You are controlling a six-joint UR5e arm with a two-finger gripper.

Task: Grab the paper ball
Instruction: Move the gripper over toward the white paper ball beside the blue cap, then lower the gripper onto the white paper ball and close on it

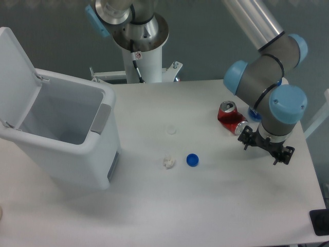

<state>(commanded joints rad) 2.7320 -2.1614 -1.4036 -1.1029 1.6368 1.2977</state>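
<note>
Looking at the fixed camera view, the paper ball (168, 162) is seen lying on the table (221, 206), roughly mid-table, just left of a blue bottle cap (193, 160) and a bit nearer than a faint flat white disc (170, 129). An open white bin (77, 139) is parked further left. The pincer (265, 147) is way off to the right, hanging near a crushed red can (230, 117), and nothing is held in it; whether its fingers are apart or together honestly can't be told from this angle.

So the reach is probably the step in hand. A long leftward travel would be needed, and the pincer should be centred over the wad itself, not the cap sitting so close. Since the wad is tiny and lumpy, a straight-down approach with the fingers spread would likely be safest, otherwise it could easily get nudged away.
</note>
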